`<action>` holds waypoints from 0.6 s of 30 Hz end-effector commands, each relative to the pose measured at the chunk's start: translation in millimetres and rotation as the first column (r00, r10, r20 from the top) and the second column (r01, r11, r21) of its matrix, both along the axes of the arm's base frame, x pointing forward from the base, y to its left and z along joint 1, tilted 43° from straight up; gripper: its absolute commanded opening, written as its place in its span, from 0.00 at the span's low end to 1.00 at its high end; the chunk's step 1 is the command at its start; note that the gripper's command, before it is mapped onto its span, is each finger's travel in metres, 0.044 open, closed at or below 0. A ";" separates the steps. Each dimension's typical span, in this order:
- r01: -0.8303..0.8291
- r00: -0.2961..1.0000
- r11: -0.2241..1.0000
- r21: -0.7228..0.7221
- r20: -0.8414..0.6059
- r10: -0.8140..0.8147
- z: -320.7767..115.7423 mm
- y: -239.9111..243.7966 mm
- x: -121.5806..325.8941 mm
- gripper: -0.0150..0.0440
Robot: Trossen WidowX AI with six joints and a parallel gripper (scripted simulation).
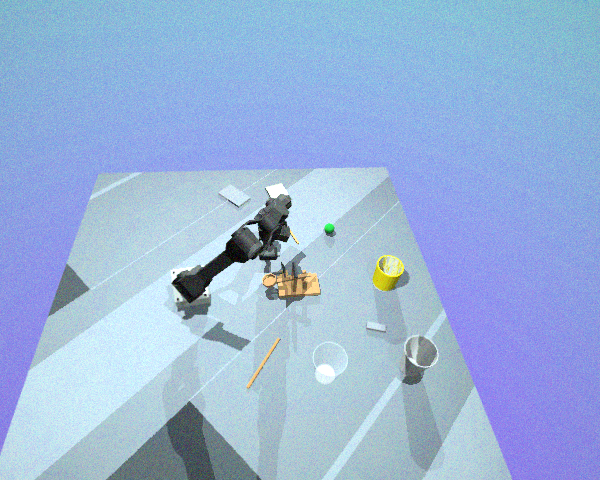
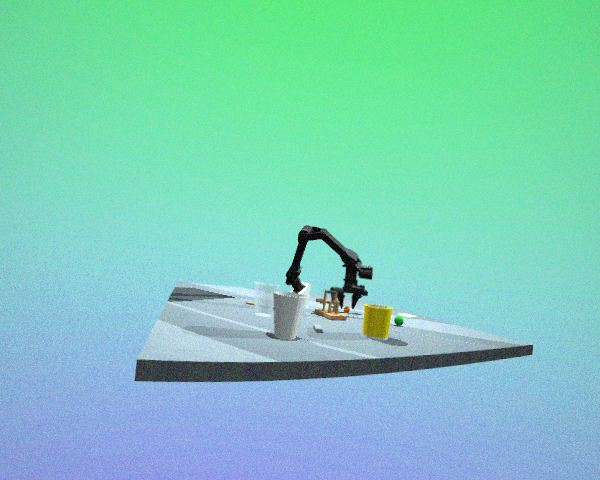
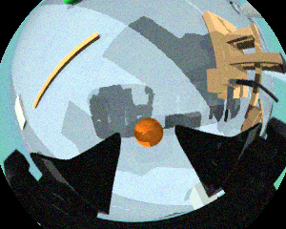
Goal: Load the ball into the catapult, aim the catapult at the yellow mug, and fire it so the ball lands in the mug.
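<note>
The small orange ball [image 2: 347, 309] [image 3: 149, 132] rests on the table; the arm hides it in the top view. My gripper [image 2: 348, 307] [image 3: 147, 133] is open and points down, its fingertips low over the ball. In the wrist view the ball shows midway between the tips, touching neither. The wooden catapult [image 1: 298, 285] [image 2: 331, 314] [image 3: 219, 52] stands beside the gripper. Its cup [image 1: 269, 280] is empty and lies on the side towards the arm's base. The yellow mug [image 1: 387, 276] [image 2: 377, 322] stands upright beyond the catapult's far end.
A green ball [image 1: 329, 227] [image 2: 399, 320] and a thin stick [image 1: 294, 237] [image 3: 62, 68] lie beyond the gripper. Another stick [image 1: 263, 363], a clear cup [image 1: 324, 374], a grey cup [image 1: 413, 367] [image 2: 287, 316] and a small block [image 1: 375, 326] are on the catapult's other side.
</note>
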State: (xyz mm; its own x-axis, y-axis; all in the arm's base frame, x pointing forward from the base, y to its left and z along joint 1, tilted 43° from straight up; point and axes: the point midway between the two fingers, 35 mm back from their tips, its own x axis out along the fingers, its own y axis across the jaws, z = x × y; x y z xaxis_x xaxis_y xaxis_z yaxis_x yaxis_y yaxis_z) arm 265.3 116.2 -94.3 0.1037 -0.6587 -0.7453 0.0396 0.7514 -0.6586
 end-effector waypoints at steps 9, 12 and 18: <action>-0.005 1.000 1.000 -0.007 -0.002 0.005 -7.0 -7.7 0.0 0.54; -0.005 1.000 1.000 -0.007 -0.002 0.005 -7.0 -7.7 0.0 0.47; -0.005 1.000 1.000 -0.007 -0.002 0.005 -6.3 -6.9 0.0 0.34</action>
State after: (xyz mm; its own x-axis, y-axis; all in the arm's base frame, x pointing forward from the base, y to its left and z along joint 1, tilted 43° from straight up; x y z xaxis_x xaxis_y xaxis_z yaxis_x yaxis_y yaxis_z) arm 264.8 108.8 -101.3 0.1015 -0.6618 -0.7428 0.0373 0.7486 -0.6619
